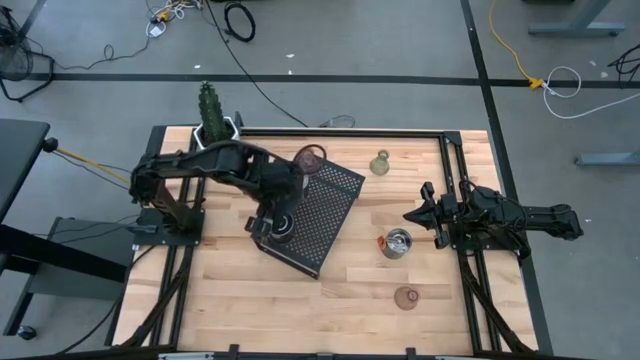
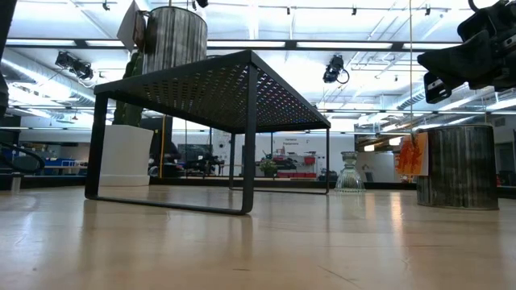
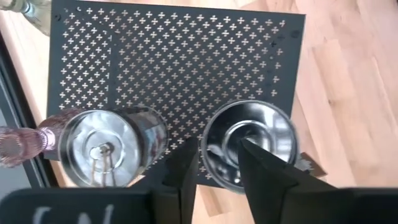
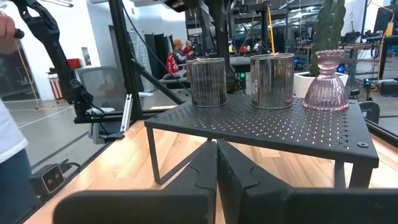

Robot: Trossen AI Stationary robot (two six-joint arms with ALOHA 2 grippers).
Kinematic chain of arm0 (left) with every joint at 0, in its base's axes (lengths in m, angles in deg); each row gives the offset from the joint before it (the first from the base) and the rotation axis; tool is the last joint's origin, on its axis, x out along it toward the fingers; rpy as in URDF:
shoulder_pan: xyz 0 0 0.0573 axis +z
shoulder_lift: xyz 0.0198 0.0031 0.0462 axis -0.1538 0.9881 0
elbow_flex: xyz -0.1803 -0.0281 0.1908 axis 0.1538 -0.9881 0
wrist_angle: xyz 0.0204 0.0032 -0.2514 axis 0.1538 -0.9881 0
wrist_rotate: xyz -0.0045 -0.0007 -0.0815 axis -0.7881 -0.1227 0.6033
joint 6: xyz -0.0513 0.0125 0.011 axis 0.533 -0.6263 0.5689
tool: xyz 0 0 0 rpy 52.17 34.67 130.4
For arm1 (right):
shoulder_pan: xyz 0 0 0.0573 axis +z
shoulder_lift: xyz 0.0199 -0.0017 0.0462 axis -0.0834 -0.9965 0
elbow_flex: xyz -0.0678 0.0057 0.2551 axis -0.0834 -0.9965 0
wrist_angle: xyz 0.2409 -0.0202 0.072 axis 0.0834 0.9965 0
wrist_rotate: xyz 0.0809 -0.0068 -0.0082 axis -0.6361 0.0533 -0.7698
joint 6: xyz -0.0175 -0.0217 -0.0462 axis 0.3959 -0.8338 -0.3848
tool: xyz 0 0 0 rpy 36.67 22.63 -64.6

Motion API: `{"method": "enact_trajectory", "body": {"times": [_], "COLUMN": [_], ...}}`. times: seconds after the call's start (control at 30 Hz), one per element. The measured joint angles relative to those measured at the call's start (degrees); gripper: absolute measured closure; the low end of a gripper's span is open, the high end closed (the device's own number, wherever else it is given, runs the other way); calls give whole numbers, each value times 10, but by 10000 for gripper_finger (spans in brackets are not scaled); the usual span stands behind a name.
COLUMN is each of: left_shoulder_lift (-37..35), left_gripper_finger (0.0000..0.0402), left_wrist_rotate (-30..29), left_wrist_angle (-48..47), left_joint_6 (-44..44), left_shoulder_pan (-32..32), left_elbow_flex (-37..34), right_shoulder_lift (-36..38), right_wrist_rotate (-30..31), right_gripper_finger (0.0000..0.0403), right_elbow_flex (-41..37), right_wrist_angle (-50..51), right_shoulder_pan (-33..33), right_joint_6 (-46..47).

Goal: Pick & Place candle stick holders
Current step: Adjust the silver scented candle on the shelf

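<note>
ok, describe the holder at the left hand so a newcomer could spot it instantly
Find the black perforated tray mid-table; three holders stand on it in a row. The one at the left hand is a shiny silver holder at the row's end, farthest from the pink glass holder; the other silver holder sits between them.

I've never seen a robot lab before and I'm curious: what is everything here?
Silver holders: three, shiny; two on the tray, one on the table.
Pink holders: two, glass; one on the tray, one on the table.
Olive holder: one, on the table.
Tray: one, black, perforated, mid-table.
Cactus: one, green, in a white pot, at the table's edge.
Table: one, wooden.
People: several, one in a white top, beyond the table.
Left gripper: dark, over the tray at a silver holder.
Right gripper: dark, shut, empty.
</note>
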Motion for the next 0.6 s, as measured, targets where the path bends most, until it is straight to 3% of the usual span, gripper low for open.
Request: {"method": "enact_trajectory", "body": {"times": [0.6], "left_shoulder_lift": [39], "left_gripper_finger": [367], "left_wrist_rotate": [4], "left_wrist_angle": [-15], "left_joint_6": [131], "left_shoulder_pan": [-19], "left_elbow_flex": [0], "right_shoulder_lift": [0], "right_wrist_rotate": [0], "right_gripper_finger": [391], "right_elbow_flex": [0], "right_wrist_angle": [0], "right_shoulder_pan": [0], "right_joint_6": [0]}}
